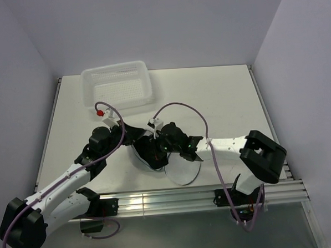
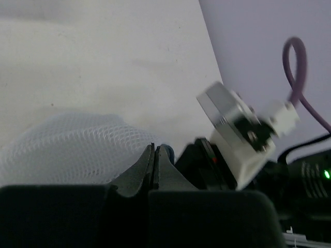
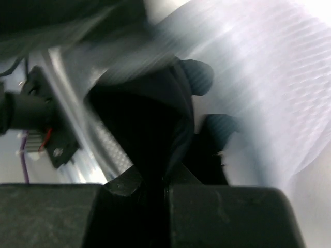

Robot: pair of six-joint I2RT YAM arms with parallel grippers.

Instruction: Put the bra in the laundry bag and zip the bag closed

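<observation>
Right hand (image 3: 152,175) clamped on black soft fabric bra (image 3: 150,119), white mesh dome laundry bag (image 3: 269,72) stood open around it. Left hand (image 2: 155,155) was pinched shut, apparently on the bag's mesh edge. Step called for pushing bra fully inside before letting go.

Black bra (image 1: 147,152) bunched, touching translucent white mesh laundry bag (image 1: 182,172) standing open around it.

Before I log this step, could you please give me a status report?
Left end effector shut on bag mesh edge. Right end effector shut on bra, at the bag's open mouth. Basket sits apart, far side.
</observation>
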